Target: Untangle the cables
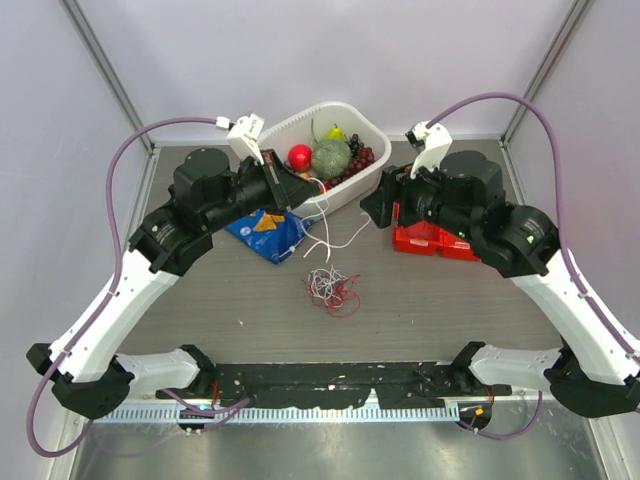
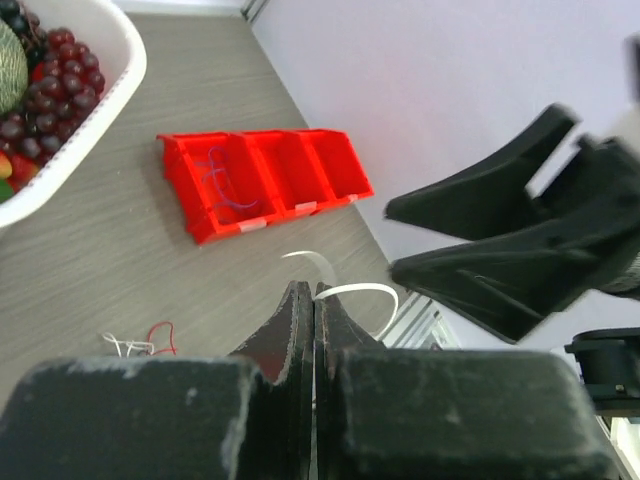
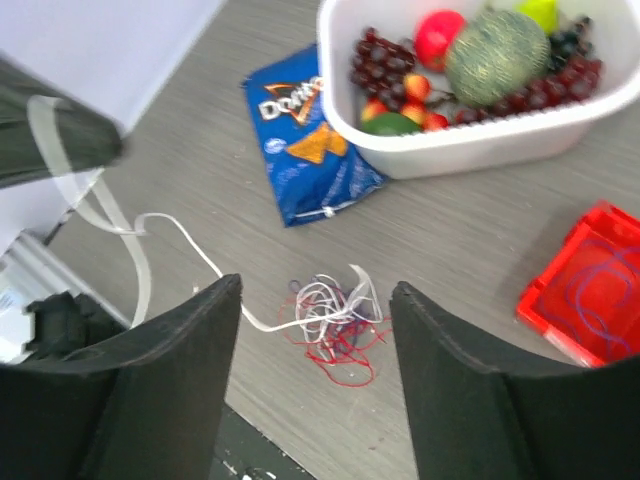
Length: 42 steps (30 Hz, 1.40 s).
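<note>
The left gripper [image 2: 315, 300] was raised off the worktop [image 1: 450, 300] beside the fruit basket [image 3: 470, 150], its fingers pressed together on one end of a white cable [image 2: 355, 288]. From there the cable hung down, curved through the air past the chip bag [image 1: 265, 232], and hung clear of the tangled bunch of white and red cables [image 1: 332, 286]. The bunch lay on the worktop near the middle, in front of the basket and apart from it, between the two arms.

The right gripper [image 3: 315, 295] hung above the worktop near the red bin [image 2: 275, 170], its fingers spread wide with nothing between them. Its wrist camera looked down through the gap at the bunch. One purple cable [image 2: 225, 180] lay coiled in an end compartment of the bin, apart from the rest.
</note>
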Available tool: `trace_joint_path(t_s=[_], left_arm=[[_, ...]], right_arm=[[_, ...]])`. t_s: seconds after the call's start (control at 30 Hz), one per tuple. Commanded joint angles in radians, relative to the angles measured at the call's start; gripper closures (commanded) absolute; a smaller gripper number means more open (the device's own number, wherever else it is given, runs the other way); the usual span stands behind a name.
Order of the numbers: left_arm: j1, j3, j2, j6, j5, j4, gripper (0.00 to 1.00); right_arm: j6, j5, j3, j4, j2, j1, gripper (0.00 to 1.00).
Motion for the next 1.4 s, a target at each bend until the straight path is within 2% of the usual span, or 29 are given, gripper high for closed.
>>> trace_joint_path(t_s=[0.0, 0.1, 0.2, 0.33, 0.4, 0.53, 0.63, 0.67, 0.73, 0.83, 1.07, 1.1, 1.13, 1.2, 1.23, 1.3, 1.37], left_arm=[[0.010, 0.033, 0.021, -0.002, 0.069, -0.074, 1.00], [0.011, 0.023, 0.026, -0.021, 0.093, -0.075, 1.00], [0.011, 0.016, 0.024, -0.066, 0.080, -0.071, 1.00], [0.011, 0.012, 0.023, -0.142, 0.044, -0.078, 1.00], [0.013, 0.003, 0.023, -0.175, 0.040, -0.076, 1.00], [0.013, -0.017, 0.023, -0.225, 0.069, -0.058, 1.00], [0.014, -0.028, 0.020, -0.244, 0.081, -0.050, 1.00], [0.014, -0.028, 0.021, -0.247, 0.079, -0.050, 1.00], [0.014, -0.025, 0.020, -0.249, 0.076, -0.050, 1.00], [0.017, -0.016, 0.023, -0.261, 0.070, -0.048, 1.00], [0.024, -0.007, 0.037, -0.298, 0.087, -0.033, 1.00], [0.024, -0.005, 0.038, -0.301, 0.090, -0.030, 1.00], [0.027, -0.004, 0.041, -0.302, 0.096, -0.024, 1.00], [0.034, 0.002, 0.049, -0.299, 0.110, -0.019, 1.00], [0.043, 0.009, 0.050, -0.296, 0.118, -0.025, 0.93], [0.060, 0.016, 0.043, -0.290, 0.106, -0.056, 0.71], [0.076, 0.007, 0.018, -0.276, 0.061, -0.082, 0.54]], right_arm=[[-0.116, -0.195, 0.084, 0.056, -0.007, 0.000, 0.30], [-0.090, -0.297, 0.093, 0.118, 0.036, 0.000, 0.22], [-0.006, -0.367, 0.072, 0.176, 0.076, -0.001, 0.21], [0.103, -0.478, -0.053, 0.392, 0.056, 0.000, 0.26], [0.137, -0.503, -0.097, 0.441, 0.044, 0.002, 0.29], [0.139, -0.471, -0.134, 0.460, 0.036, 0.002, 0.41], [0.142, -0.464, -0.152, 0.478, 0.036, 0.002, 0.58], [0.148, -0.466, -0.155, 0.483, 0.037, 0.003, 0.70], [0.149, -0.466, -0.161, 0.481, 0.039, 0.002, 0.83], [0.154, -0.463, -0.181, 0.480, 0.027, 0.002, 0.87], [0.166, -0.457, -0.192, 0.478, 0.013, 0.002, 0.84], [0.168, -0.455, -0.193, 0.478, 0.014, 0.002, 0.95], [0.169, -0.449, -0.195, 0.477, 0.014, 0.002, 0.99], [0.176, -0.438, -0.195, 0.474, 0.014, 0.002, 0.99], [0.177, -0.413, -0.193, 0.471, 0.011, 0.002, 0.99], [0.168, -0.339, -0.186, 0.440, 0.004, -0.001, 0.99], [0.156, -0.261, -0.183, 0.397, -0.001, -0.003, 0.99]])
